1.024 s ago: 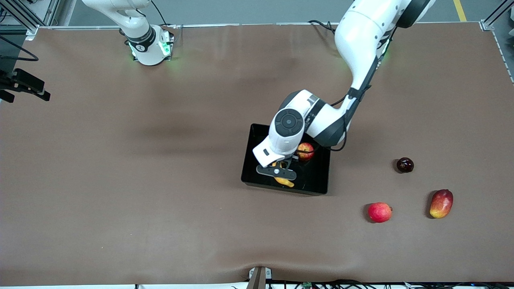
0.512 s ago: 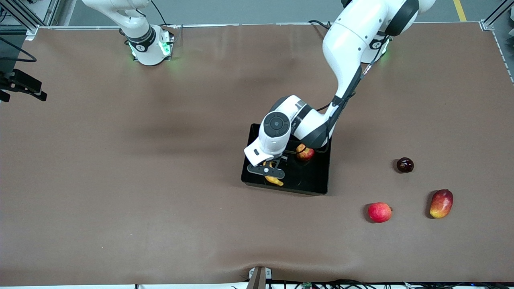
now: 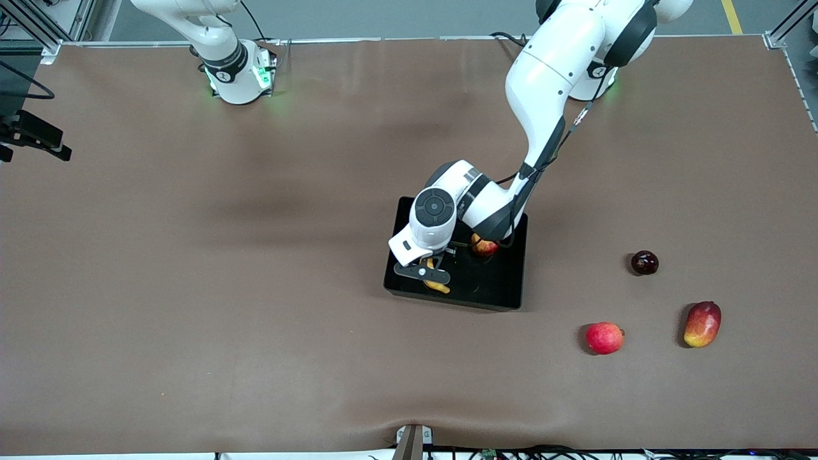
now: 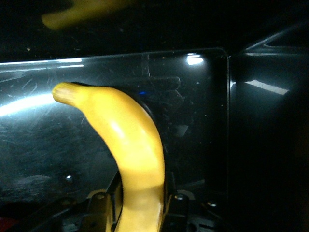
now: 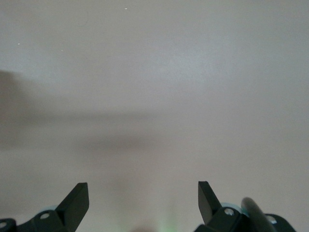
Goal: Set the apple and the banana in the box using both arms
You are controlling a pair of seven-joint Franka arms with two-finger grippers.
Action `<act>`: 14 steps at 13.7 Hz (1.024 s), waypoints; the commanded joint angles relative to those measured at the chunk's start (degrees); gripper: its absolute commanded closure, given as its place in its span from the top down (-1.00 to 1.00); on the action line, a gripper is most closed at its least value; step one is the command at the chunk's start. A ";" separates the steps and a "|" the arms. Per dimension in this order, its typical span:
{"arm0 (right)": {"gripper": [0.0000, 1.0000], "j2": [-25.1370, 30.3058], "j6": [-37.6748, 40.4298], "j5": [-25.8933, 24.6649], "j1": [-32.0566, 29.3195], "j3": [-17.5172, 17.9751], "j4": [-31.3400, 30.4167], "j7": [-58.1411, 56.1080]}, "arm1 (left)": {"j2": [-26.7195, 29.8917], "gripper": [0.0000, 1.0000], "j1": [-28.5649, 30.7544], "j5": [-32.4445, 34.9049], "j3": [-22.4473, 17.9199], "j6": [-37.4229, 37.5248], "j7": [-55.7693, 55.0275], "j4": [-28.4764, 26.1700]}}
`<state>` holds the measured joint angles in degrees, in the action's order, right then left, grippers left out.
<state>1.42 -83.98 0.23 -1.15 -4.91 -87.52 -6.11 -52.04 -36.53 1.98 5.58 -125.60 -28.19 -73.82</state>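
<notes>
The black box (image 3: pixel 495 287) sits mid-table. The apple (image 3: pixel 484 246) lies in it at its edge farther from the front camera, half hidden by the left arm. My left gripper (image 3: pixel 427 275) is low inside the box at the end toward the right arm, shut on the yellow banana (image 3: pixel 438 286). The left wrist view shows the banana (image 4: pixel 128 140) between the fingers (image 4: pixel 166 195), curving over the glossy box floor (image 4: pixel 198 125); I cannot tell whether it touches. My right gripper (image 5: pixel 142 191) is open and empty over bare table, at the right arm's end (image 3: pixel 35 134).
Three loose fruits lie on the table toward the left arm's end: a dark red round fruit (image 3: pixel 644 262), an evenly pinkish-red round fruit (image 3: pixel 604 338) and a red-yellow mango (image 3: pixel 702 324). The table's edge runs along the bottom of the front view.
My left gripper has carried the banana toward the right arm's end of the box and lower into it. The left arm now covers more of the apple. The right gripper drifted slightly outward.
</notes>
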 commanded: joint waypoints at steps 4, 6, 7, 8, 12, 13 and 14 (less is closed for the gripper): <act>1.00 1.30 0.75 -0.06 -1.32 0.96 -0.81 -0.31 | 8.60 1.00 2.07 0.83 -1.45 7.44 -0.56 1.05; 1.00 1.30 0.75 -0.06 -1.23 0.96 -0.81 -0.31 | 13.52 1.00 6.36 1.18 -1.36 11.32 -0.20 0.61; 1.00 1.30 0.75 -0.06 -1.23 1.04 -0.81 -0.22 | 15.45 1.00 7.34 1.10 -1.45 12.99 -0.20 0.09; 1.00 1.30 0.75 -0.06 -1.31 0.96 -0.81 -0.31 | 16.87 1.00 9.35 1.10 -1.45 14.31 -0.20 -0.18; 1.00 1.30 0.75 -0.06 -1.23 1.05 -0.81 -0.22 | 19.78 1.00 19.98 1.01 -1.19 18.63 8.55 -0.36; 1.00 1.30 0.75 -0.06 -1.23 1.05 -0.81 -0.22 | 20.74 1.00 21.66 1.01 -1.27 20.72 9.72 -0.27; 1.00 1.30 0.75 -0.06 -1.23 1.05 -0.81 -0.22 | 21.88 1.00 23.24 1.01 -1.36 22.92 10.34 -0.27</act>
<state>1.42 -83.59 0.24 -1.23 -4.83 -87.53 -6.11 -33.46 -15.68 2.29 3.60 -105.99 -19.37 -72.31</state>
